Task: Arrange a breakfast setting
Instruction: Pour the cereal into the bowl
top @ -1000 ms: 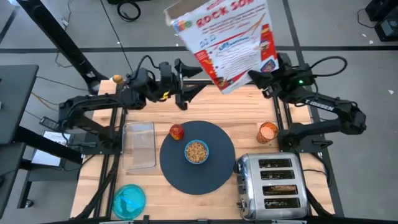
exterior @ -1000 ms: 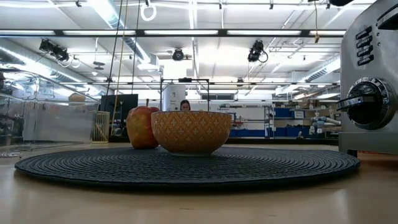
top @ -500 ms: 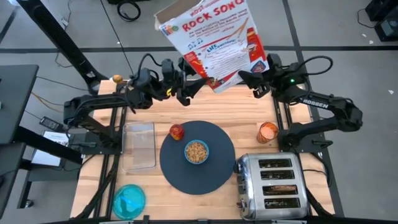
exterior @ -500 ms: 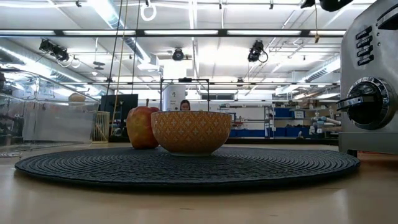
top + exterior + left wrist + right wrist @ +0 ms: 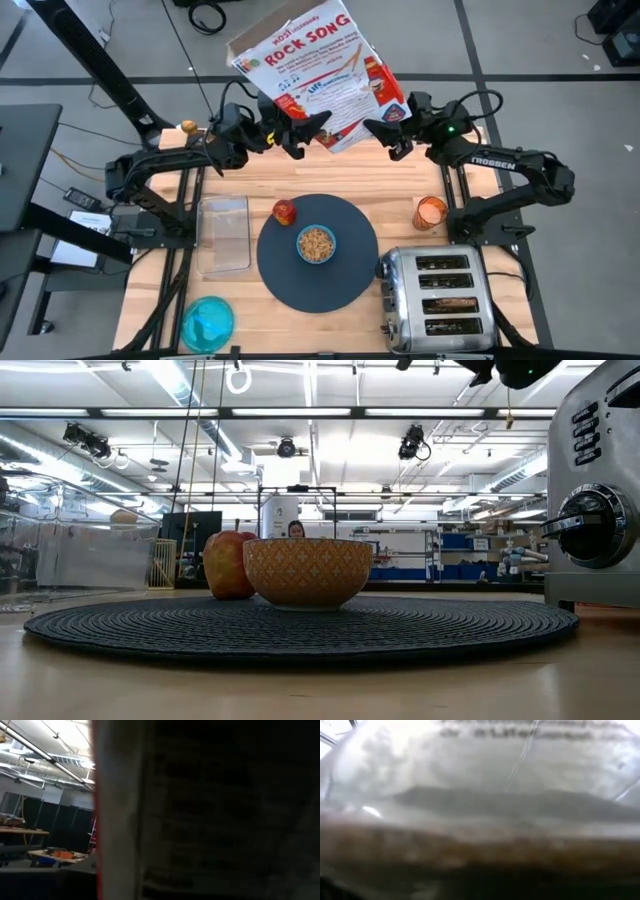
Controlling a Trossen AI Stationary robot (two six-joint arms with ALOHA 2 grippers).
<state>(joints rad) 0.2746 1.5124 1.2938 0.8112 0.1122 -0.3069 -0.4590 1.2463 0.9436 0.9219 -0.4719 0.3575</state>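
Note:
A white and red cereal box [image 5: 318, 68] printed "ROCK SONG" hangs tilted in the air over the table's far edge, its open top to the far left. My right gripper [image 5: 386, 136] is shut on its lower right corner. My left gripper [image 5: 303, 134] is open at the box's lower left edge. The box fills most of the left wrist view [image 5: 210, 810]. Below, the small bowl [image 5: 316, 243] holds cereal and sits on the dark round mat [image 5: 345, 280], with the apple [image 5: 285, 211] beside it. The orange cup [image 5: 431, 212] stands at the right, the teal plate [image 5: 208, 322] at the near left. My right gripper holds the box's lower right corner [image 5: 378, 112] between its two fingers, coming level from the table's right. The box is lifted clear and tilted, its top leaning to the far left. My left gripper's fingers [image 5: 312, 122] stand at the box's lower left edge; whether they touch it I cannot tell.
The chrome toaster [image 5: 437, 300] stands at the near right with a brown slice in one slot [image 5: 450, 301]. A clear tray [image 5: 224, 232] lies left of the mat. In the low view the bowl [image 5: 307, 572], apple [image 5: 228, 564] and toaster [image 5: 600, 490] show.
My right gripper has gone toward the table's left with the cereal box. The box has tipped further over, its open top swinging left, and its lower left edge has come to my left gripper, which has turned a little toward it.

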